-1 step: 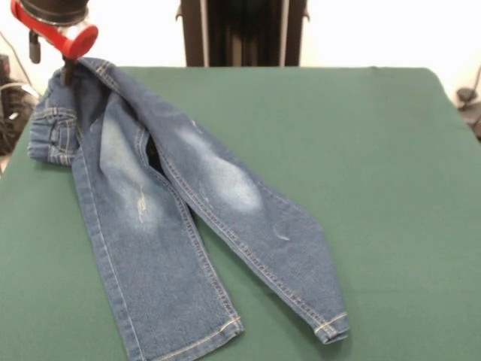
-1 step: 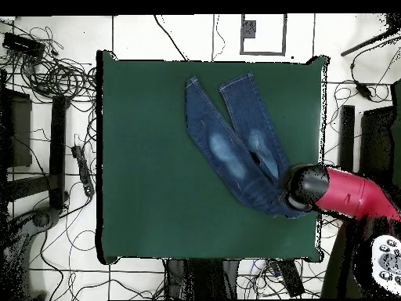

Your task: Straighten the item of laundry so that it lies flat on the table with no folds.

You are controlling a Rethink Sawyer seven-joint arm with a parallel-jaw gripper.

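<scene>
Green table (image 1: 376,188) fills my front view. At its left corner my gripper (image 1: 68,74) sits at the raised waistband of the jeans (image 1: 161,226); I can't tell if it's clamped. Both legs splay flat toward me.

The arm (image 2: 345,194) hides the jeans' (image 1: 150,195) waist from above. The pincer (image 1: 68,74) tips are too hidden to tell.
</scene>
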